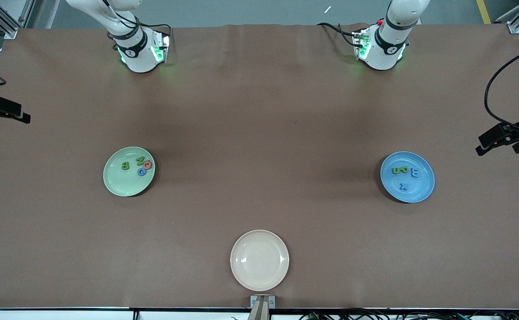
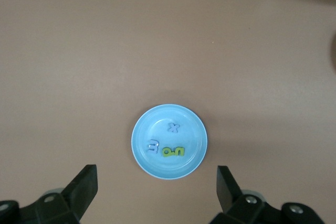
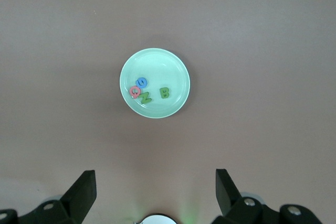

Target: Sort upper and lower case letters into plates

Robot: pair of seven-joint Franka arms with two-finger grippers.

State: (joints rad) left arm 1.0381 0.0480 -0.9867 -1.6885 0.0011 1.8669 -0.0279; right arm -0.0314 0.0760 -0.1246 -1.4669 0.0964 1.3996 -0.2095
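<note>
1. While both arms were still moving high above the worktop, every letter already lay in a plate, so by my reading the sorting looked finished.
2. The pale green plate sat toward the right arm's end, with four letters clustered on it: a green B, a green N, a red one and a blue one, the last three touching or nearly so.
3. The blue plate sat toward the left arm's end and held the other four letters: two green ones side by side, a blue one beside them and a blue x nearer the front camera.
4. A cream-white plate lay bare, nearest the front camera, between the two.
5. The right end effector hung over the worktop short of the green plate, fingers spread fully apart and holding nothing.
6. The left end effector hung likewise short of the blue plate, wide apart and empty.
7. Each plate lay straight ahead of its own arm's end effector and well below it; were any letter to need moving, that arm would be the nearer one.
</note>
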